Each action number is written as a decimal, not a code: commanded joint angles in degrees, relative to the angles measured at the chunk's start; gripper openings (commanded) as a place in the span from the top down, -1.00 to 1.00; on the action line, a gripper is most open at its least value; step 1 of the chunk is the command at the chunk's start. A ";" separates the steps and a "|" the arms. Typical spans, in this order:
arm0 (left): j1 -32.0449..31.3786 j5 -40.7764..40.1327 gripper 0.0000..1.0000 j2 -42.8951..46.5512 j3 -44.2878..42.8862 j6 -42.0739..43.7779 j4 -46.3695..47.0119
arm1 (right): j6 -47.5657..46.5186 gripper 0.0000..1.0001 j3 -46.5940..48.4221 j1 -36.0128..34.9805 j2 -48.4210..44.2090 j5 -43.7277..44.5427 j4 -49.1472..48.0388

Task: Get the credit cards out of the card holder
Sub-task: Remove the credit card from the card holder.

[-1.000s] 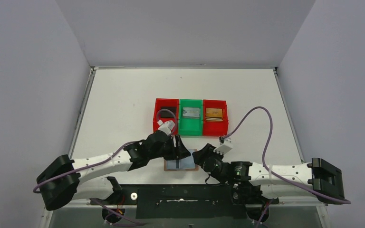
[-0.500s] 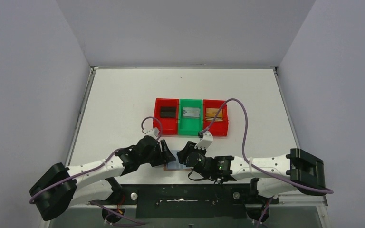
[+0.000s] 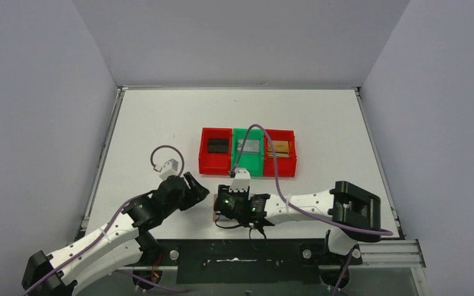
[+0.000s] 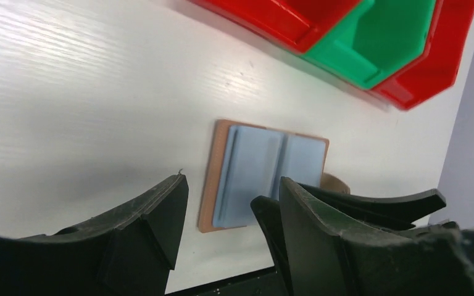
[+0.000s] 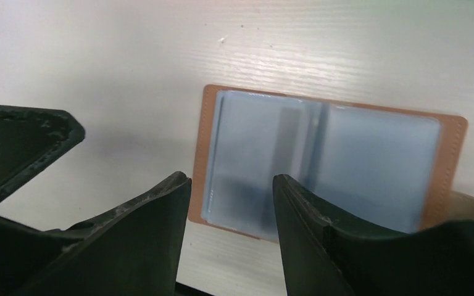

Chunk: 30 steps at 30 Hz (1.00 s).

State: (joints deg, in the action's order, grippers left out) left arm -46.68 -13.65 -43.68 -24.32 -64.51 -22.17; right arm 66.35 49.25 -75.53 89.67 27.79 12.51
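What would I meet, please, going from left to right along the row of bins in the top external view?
Left red bin with a black card inside → green bin with a silver-grey card inside → right red bin with a gold-tan card inside.

Overhead, two close-ups (card holder [image 4: 253, 166] shared)

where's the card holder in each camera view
Top external: card holder low centre, mostly covered, left edge showing.
Left wrist: card holder centre, lying open.
Right wrist: card holder centre-right, lying open.
Shared landmark: green bin, in top and left wrist views, not right wrist.
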 commanded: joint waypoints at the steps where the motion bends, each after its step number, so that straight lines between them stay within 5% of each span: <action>1: 3.17 -6.26 -0.11 4.46 -0.21 -2.84 -9.84 | -1.27 -0.04 9.81 -0.83 6.26 2.51 11.90; 10: 4.92 -5.25 -0.11 5.46 -0.39 -1.89 -10.39 | -2.43 -0.06 15.96 -0.90 14.49 0.54 16.91; 20: 5.02 -1.76 -0.10 4.87 -0.12 0.74 -5.93 | -2.43 0.48 13.76 -0.73 13.94 -0.78 13.80; 30: 5.10 4.34 -0.10 0.73 0.50 2.93 0.40 | -2.69 0.72 5.41 0.66 5.91 -2.81 3.08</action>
State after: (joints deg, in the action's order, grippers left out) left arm -41.89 -12.51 -41.95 -23.73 -63.44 -27.53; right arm 63.75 57.60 -75.68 99.90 25.98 19.97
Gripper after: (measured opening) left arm 0.553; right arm 0.163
